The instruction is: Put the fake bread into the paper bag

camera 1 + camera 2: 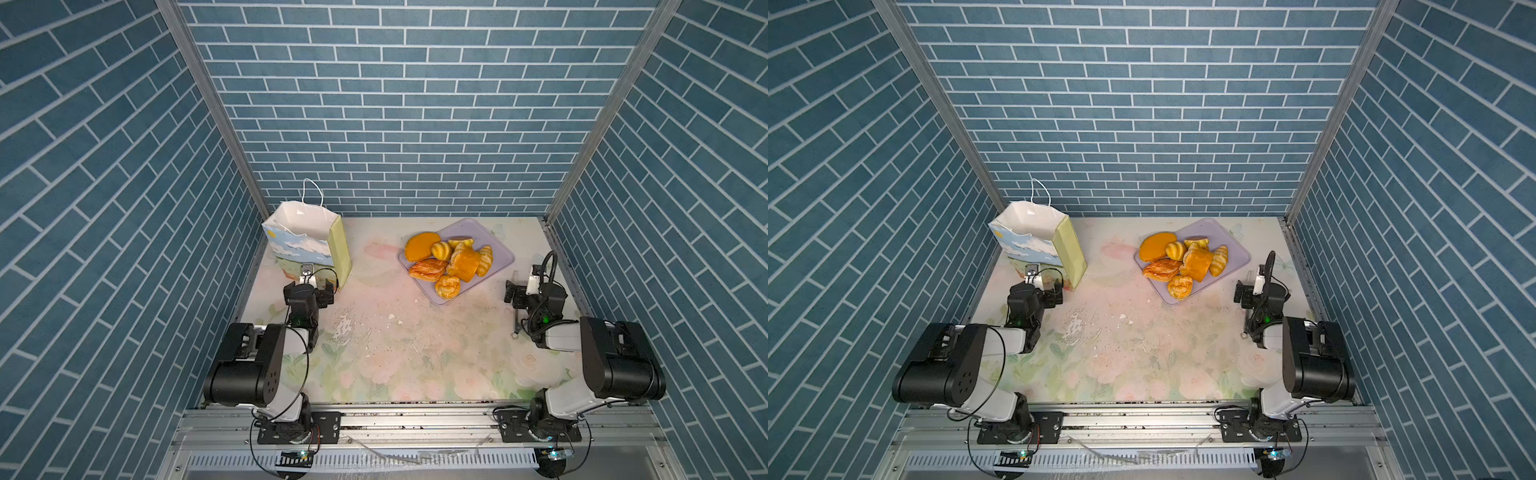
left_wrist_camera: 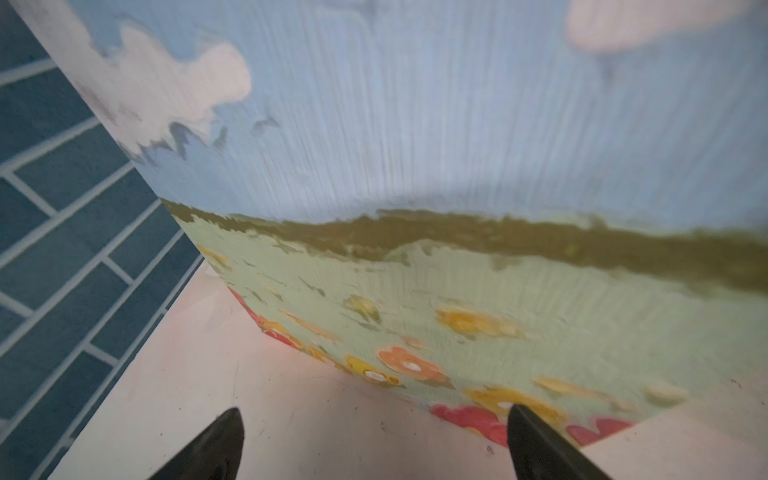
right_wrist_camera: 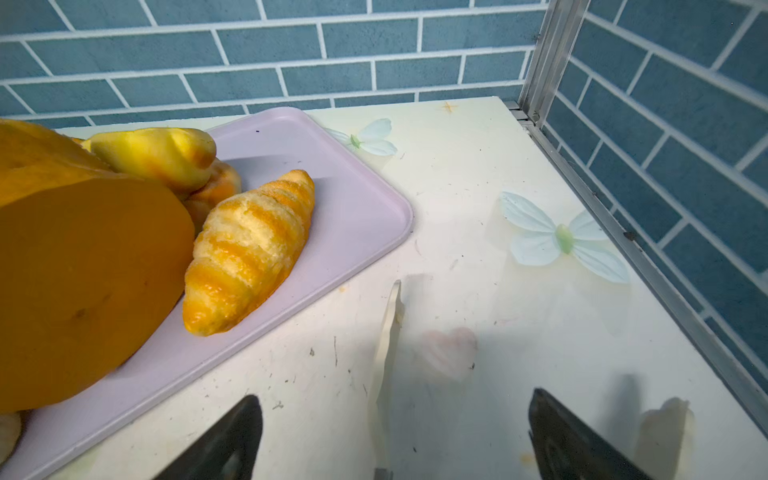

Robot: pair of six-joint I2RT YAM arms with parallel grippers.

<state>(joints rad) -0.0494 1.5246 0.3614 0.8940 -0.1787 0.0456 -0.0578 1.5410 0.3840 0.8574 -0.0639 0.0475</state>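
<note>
Right fingers (image 3: 226, 444), wide and empty, sit just short of the fake bread (image 1: 463, 264) on its tray (image 3: 353, 216) (best start: nearest croissant (image 3: 249, 253), pinched across its middle); left fingers (image 2: 540, 444), equally wide, face the paper bag (image 2: 415, 166).

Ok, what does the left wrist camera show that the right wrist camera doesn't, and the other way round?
Only the left wrist view: the paper bag close up, its printed face of sky, clouds and flowers filling most of the picture, just beyond the open left gripper. Only the right wrist view: the lilac tray carrying a striped croissant and a big orange loaf, beside the open right gripper. Both: the blue brick wall, the pale table, and dark fingertips spread apart, holding nothing.
</note>
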